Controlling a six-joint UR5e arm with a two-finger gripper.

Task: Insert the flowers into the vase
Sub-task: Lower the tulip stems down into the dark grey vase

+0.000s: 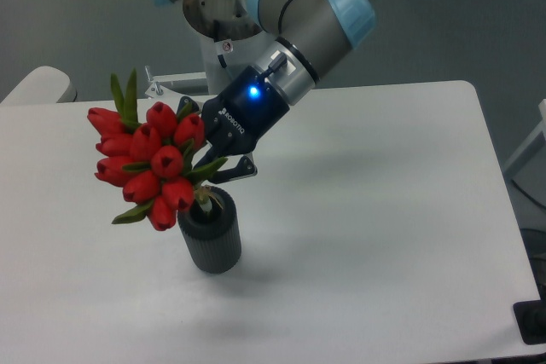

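The flowers lean left over the vase, stems apparently just inside its mouth, so the heavy heads overhang. Above the white counter, the gripper sits behind the bunch; whether it grips the stems cannot be told.

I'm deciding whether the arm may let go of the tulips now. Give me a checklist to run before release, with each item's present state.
1. Vase upright on the table: ok.
2. Stem end of the flowers at the vase mouth: ok, it appears to enter the opening.
3. Stems fully seated: cannot tell, the inside is hidden.
4. Bunch upright: not ok, it leans left, beyond the vase.
5. Gripper holding the stems: cannot tell, blooms hide the fingertips.
6. Gripper clear of the vase rim: ok, just above it.
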